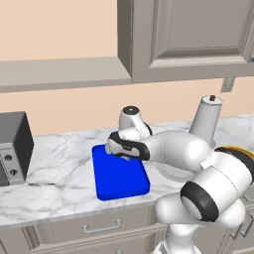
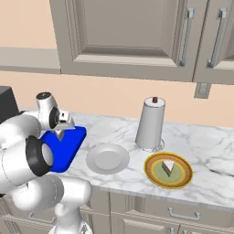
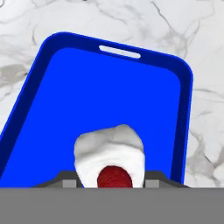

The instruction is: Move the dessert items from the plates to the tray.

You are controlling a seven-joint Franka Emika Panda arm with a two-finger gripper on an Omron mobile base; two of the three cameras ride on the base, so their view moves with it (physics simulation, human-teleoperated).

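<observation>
Cherry wedge held over the tray

From the hand view we see the white-pink wedge point(image 3: 109, 153) with its red cherry between the fingers point(image 3: 110, 186), closed on it above the blue tray point(image 3: 109, 92). The right base view shows us the empty grey plate point(image 2: 108, 159), and the layered wedge point(image 2: 169, 166) on the yellow plate point(image 2: 168, 170), both on the desk point(image 2: 205, 141). Our arm bends low leftward.

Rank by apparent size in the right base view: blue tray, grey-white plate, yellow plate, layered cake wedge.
1. Yellow plate
2. Grey-white plate, nearly alike
3. Blue tray, partly hidden by the arm, so unsure
4. Layered cake wedge
</observation>
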